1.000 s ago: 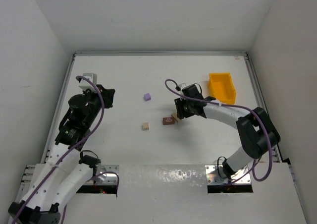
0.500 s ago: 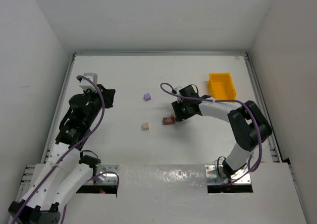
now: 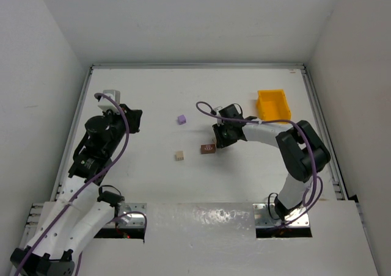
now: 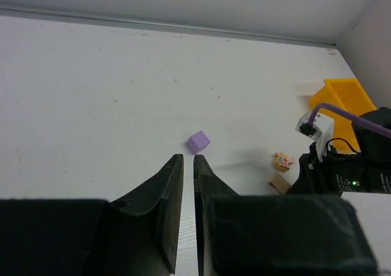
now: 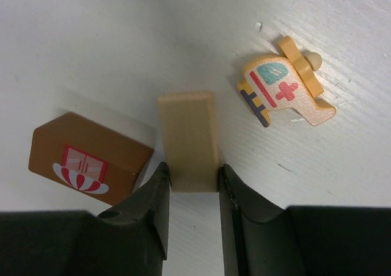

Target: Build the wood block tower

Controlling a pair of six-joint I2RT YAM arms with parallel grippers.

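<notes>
The right arm [image 3: 269, 132] has its wrist over the blocks; the right end effector [image 5: 192, 175] pinches the light tan oblong block [image 5: 187, 135], lying on the bench [image 3: 153, 99] just beside the brown block [image 5: 88, 157]; a painted helicopter piece [image 5: 282, 91] lies near; the left end effector [image 4: 188, 163], fingers almost pressed together, holds nothing, a purple cube [image 4: 198, 142] just beyond it.

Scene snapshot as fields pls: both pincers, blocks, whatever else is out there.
right pincer: closed on tan oblong block
left pincer: nearly shut, empty
brown printed block: right beside the oblong, not gripped
helicopter piece: loose, apart from both
tan cube: alone
purple cube: alone
yellow bin: behind the right arm
stacked: nothing yet
</notes>
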